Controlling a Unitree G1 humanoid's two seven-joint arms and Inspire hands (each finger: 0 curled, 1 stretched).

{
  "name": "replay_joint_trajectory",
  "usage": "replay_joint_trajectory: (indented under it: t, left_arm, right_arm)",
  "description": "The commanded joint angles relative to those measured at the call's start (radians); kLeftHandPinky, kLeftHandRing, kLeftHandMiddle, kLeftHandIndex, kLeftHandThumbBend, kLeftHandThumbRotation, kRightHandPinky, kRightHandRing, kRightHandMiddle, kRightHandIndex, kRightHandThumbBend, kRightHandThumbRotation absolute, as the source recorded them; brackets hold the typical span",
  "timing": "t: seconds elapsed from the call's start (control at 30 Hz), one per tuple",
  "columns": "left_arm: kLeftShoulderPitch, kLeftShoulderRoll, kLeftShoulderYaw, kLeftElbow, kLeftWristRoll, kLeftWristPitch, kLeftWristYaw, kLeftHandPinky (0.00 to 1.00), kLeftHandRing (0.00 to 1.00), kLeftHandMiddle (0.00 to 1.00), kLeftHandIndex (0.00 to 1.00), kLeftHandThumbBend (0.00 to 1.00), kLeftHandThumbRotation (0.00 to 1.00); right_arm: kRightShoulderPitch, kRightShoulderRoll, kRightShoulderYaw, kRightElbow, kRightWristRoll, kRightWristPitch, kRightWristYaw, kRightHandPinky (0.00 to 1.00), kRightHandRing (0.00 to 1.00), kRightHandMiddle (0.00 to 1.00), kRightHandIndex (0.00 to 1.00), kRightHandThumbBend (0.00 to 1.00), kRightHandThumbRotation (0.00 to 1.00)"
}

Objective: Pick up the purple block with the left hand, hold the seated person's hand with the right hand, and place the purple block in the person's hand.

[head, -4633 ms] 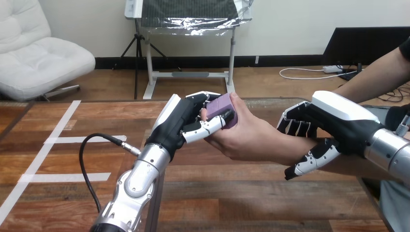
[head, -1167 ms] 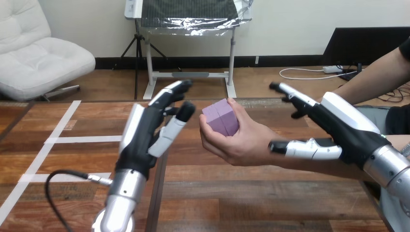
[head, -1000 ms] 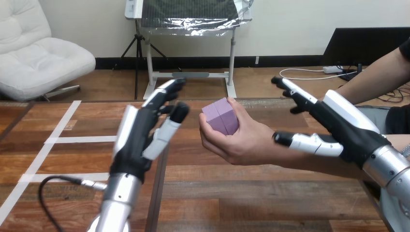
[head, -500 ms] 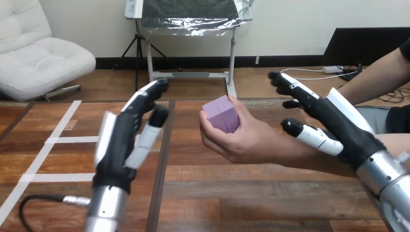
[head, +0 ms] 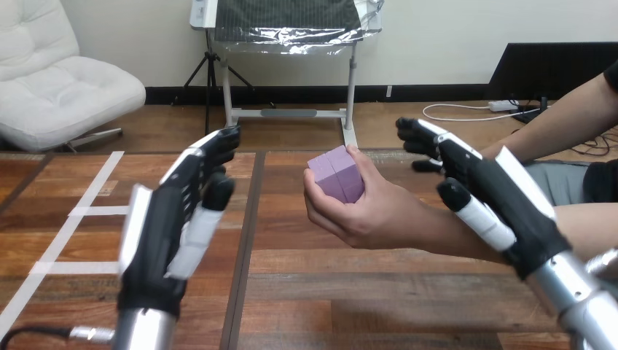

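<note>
The purple block point(head: 335, 173) sits at frame centre, gripped in the person's hand point(head: 364, 215) above the bench point(head: 350, 299). The left hand point(head: 171, 226), lower left, is open, holding nothing. The right hand point(head: 484, 197), fingers straight, stands just beside the person's wrist.

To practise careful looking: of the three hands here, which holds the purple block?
The person's hand, curled round the purple block; the robot's left hand and right hand are open, holding nothing.
</note>
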Motion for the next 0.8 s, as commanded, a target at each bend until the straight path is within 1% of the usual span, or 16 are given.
replay_joint_trajectory:
  t: [0.0,0.13,0.23,0.43,0.6,0.77]
  left_arm:
    - [0.050,-0.005,0.020,-0.257,-0.077,0.005,-0.024,0.77,0.84,0.83,0.79,0.85,1.00]
    - [0.099,0.001,0.018,-0.304,-0.108,-0.002,-0.041,0.77,0.84,0.83,0.79,0.84,1.00]
    - [0.128,-0.001,0.015,-0.328,-0.135,-0.006,-0.051,0.77,0.84,0.82,0.78,0.84,1.00]
    - [0.169,-0.010,0.011,-0.355,-0.187,-0.011,-0.066,0.77,0.84,0.81,0.77,0.80,1.00]
    - [0.190,-0.018,0.015,-0.367,-0.209,-0.006,-0.069,0.82,0.85,0.82,0.77,0.77,1.00]
    - [0.200,-0.027,0.018,-0.373,-0.216,-0.013,-0.069,0.85,0.85,0.82,0.77,0.74,1.00]
  right_arm:
    - [0.014,0.073,-0.042,-0.151,0.133,-0.072,0.013,0.84,0.89,0.90,0.89,0.94,1.00]
    - [0.051,0.087,-0.041,-0.221,0.173,-0.055,0.014,0.84,0.88,0.89,0.88,0.95,1.00]
    - [0.079,0.098,-0.041,-0.270,0.193,-0.041,0.011,0.84,0.87,0.88,0.87,0.96,0.99]
    - [0.129,0.115,-0.040,-0.349,0.229,-0.020,0.007,0.84,0.88,0.88,0.87,0.97,0.97]
    - [0.157,0.131,-0.036,-0.386,0.259,-0.014,0.011,0.86,0.89,0.90,0.89,0.97,0.95]
    - [0.182,0.152,-0.033,-0.414,0.269,-0.011,0.002,0.88,0.90,0.91,0.89,0.98,0.95]
